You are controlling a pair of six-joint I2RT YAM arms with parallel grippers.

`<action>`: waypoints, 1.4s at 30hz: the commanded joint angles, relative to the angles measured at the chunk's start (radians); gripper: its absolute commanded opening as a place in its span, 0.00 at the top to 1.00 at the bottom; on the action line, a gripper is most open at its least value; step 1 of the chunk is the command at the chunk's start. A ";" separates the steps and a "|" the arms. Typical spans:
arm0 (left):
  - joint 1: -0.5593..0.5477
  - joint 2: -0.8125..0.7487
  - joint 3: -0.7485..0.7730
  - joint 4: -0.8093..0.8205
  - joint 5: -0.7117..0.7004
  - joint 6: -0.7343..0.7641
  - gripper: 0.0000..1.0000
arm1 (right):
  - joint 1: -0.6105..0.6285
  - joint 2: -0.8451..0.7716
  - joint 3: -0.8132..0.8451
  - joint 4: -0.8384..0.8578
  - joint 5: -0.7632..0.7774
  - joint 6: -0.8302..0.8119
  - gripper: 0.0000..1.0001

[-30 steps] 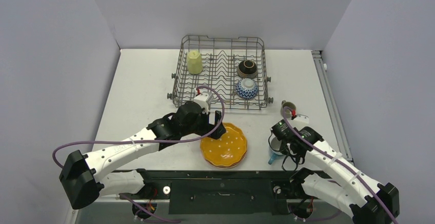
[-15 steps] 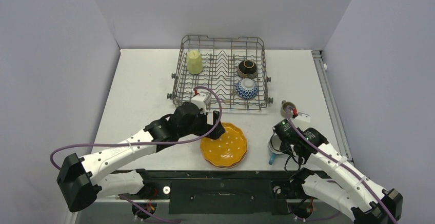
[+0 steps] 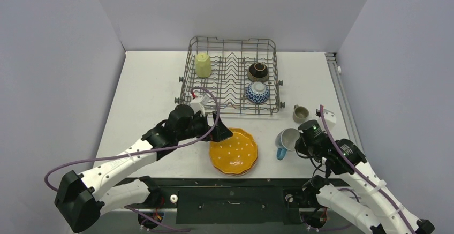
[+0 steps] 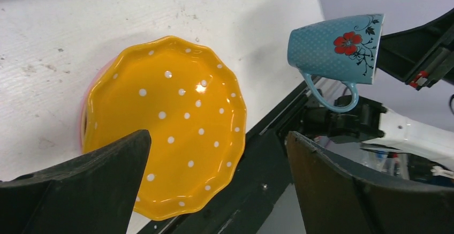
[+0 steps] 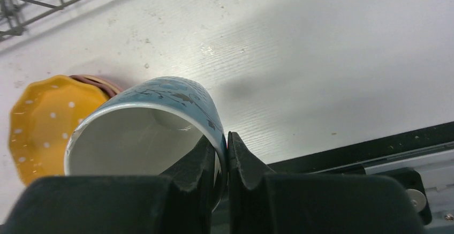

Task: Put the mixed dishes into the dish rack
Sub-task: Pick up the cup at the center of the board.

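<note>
Grip: right gripper (image 5: pixel 227 144) pinched shut on blue mug (image 5: pixel 160 103) wall, mug tilted, off table (image 5: pixel 321 57). Ahead-left, well apart: dish rack (image 3: pixel 230 110). Keep pinch firm, swing slowly, clear rack rim. Opposite: left gripper (image 4: pixel 217 137) gaping above orange plate (image 4: pixel 166 116).

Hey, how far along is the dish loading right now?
Done: pale-yellow mug, dark brown bowl and blue-white bowl sit in the dish rack. In hand: the right gripper pinches the blue mug by its rim. To go: the grey mug and the orange-topped plate stack on the table, with the open left gripper beside it.
</note>
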 commanded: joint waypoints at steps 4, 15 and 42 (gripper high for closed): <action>0.073 -0.066 -0.058 0.246 0.216 -0.138 0.04 | -0.007 -0.097 0.071 0.204 -0.100 -0.001 1.00; 0.133 -0.138 -0.132 0.451 0.337 -0.368 0.04 | 0.000 -0.145 0.053 0.551 -0.277 -0.012 1.00; 0.192 -0.255 -0.253 0.962 0.303 -0.776 0.04 | 0.245 -0.003 -0.065 1.321 -0.341 0.026 1.00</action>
